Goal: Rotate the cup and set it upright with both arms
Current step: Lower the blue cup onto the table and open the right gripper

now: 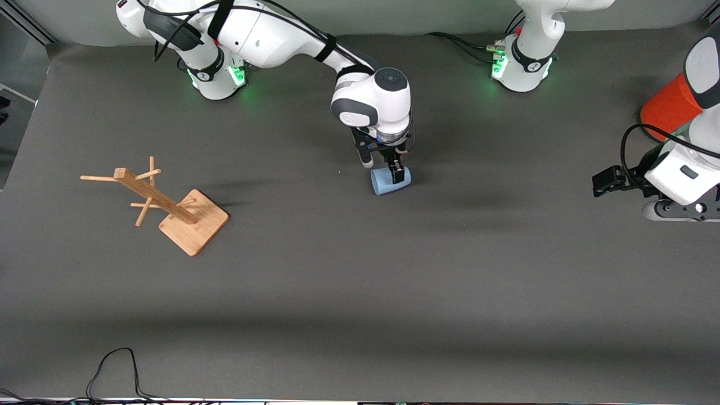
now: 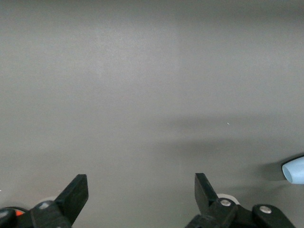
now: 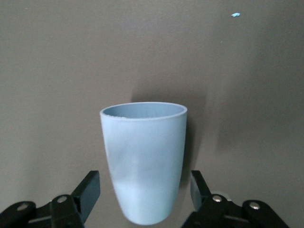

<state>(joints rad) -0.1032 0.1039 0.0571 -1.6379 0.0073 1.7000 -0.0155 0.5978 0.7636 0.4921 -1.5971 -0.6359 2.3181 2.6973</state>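
Note:
The light-blue cup (image 1: 388, 182) lies on its side near the middle of the grey table. My right gripper (image 1: 382, 167) is down at it, open, with one finger on each side of the cup's closed end. In the right wrist view the cup (image 3: 145, 156) sits between the fingers (image 3: 88, 192) with a small gap on each side, its mouth pointing away. My left gripper (image 1: 599, 183) waits high over the table at the left arm's end, open and empty (image 2: 141, 190). The cup's edge shows in the left wrist view (image 2: 295, 170).
A large orange can (image 1: 667, 109) stands at the left arm's end, partly hidden by the left arm. A wooden peg stand (image 1: 169, 205) is on the right arm's side of the table. A black cable (image 1: 115, 371) lies at the table's edge nearest the front camera.

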